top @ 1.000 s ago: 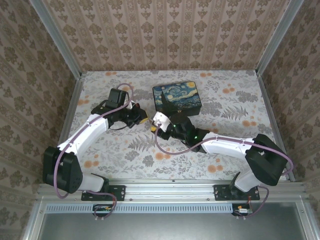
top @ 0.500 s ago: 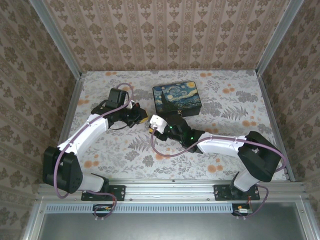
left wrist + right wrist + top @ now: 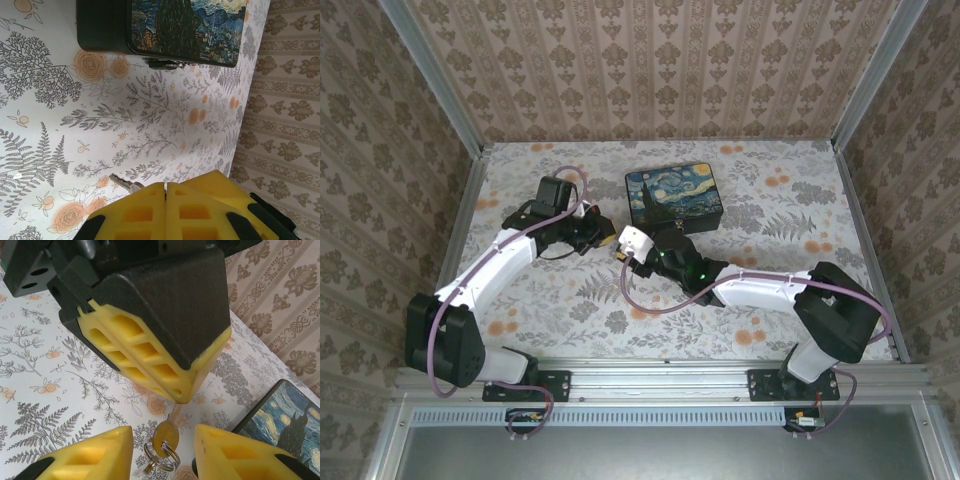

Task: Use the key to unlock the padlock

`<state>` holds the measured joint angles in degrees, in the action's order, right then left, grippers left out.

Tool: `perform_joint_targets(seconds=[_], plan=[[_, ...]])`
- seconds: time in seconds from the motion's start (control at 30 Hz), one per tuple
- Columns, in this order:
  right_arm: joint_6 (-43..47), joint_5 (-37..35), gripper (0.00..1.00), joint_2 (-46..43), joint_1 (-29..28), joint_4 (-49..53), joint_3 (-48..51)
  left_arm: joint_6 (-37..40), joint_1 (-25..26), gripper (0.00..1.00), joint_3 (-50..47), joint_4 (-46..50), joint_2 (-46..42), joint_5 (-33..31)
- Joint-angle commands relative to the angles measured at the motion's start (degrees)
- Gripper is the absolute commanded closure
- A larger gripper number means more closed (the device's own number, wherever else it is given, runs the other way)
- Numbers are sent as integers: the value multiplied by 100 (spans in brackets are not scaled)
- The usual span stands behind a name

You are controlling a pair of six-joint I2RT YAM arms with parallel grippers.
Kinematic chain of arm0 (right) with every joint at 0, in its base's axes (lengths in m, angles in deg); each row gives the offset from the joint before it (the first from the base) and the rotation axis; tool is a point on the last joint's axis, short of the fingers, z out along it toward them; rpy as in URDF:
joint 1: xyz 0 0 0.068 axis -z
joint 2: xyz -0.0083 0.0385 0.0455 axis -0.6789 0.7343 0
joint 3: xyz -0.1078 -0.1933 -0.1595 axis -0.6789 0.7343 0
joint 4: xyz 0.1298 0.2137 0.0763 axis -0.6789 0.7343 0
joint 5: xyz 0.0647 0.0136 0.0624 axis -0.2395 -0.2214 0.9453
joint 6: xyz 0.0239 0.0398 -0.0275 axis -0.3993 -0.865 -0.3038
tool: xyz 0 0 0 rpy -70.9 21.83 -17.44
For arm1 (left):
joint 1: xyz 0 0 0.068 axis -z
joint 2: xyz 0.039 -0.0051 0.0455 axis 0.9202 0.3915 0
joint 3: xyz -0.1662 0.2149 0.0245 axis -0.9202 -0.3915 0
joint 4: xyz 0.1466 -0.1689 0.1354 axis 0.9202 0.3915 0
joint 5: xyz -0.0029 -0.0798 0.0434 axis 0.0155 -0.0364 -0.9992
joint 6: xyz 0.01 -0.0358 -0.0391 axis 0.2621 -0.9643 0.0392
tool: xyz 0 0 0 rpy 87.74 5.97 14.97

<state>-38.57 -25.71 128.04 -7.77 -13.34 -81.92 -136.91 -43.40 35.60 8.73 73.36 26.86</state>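
My left gripper (image 3: 165, 186) is shut on the key (image 3: 164, 435), pinching its shaft. The blade tip (image 3: 121, 182) sticks out to the left of the yellow fingers in the left wrist view. From the right wrist I see the brass key head and its ring (image 3: 161, 456) hanging below the left gripper's fingertips (image 3: 186, 393). My right gripper (image 3: 162, 432) is open, one yellow finger on each side of the key head, not touching it. The two grippers meet left of the table's centre (image 3: 617, 243). The padlock is at the clasp on the front of the black box.
The black box with the starry-night lid (image 3: 673, 195) sits just behind the right wrist, a metal clasp (image 3: 167, 62) on its front edge. Its corner (image 3: 285, 425) lies close to my right finger. Patterned walls close in the floral table (image 3: 770, 210).
My right gripper has slid left and a little back, up to the left gripper's tips, and its fingers have narrowed around the key head. The left arm has stayed still.
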Motion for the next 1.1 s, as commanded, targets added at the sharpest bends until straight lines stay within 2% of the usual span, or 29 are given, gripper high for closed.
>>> perform_joint_targets(seconds=[0.0,0.2,0.57,0.7,0.77,0.87,0.97,1.07], plan=[[52,-83,65,102,-30,-160,-158,-103,7,100,-75,-116,-159,116],[114,-190,70,174,-31,-97,-235,-169,9,100,-108,-190,-187,167],[61,-477,90,168,-37,-180,-209,-491,19,98,-281,-371,-232,169],[-283,-376,95,60,1,11,-194,-448,-6,66,-284,-394,-274,169],[-610,-55,96,-77,81,253,-164,-242,-88,58,-215,-210,-284,169],[-1430,942,96,-318,365,798,-174,279,-280,54,-163,32,-374,160],[-2514,2155,96,-482,812,1076,-224,972,-436,58,-152,-43,-435,437],[-3569,3438,96,-569,1247,959,-196,1630,-414,62,-213,-513,-412,891]])
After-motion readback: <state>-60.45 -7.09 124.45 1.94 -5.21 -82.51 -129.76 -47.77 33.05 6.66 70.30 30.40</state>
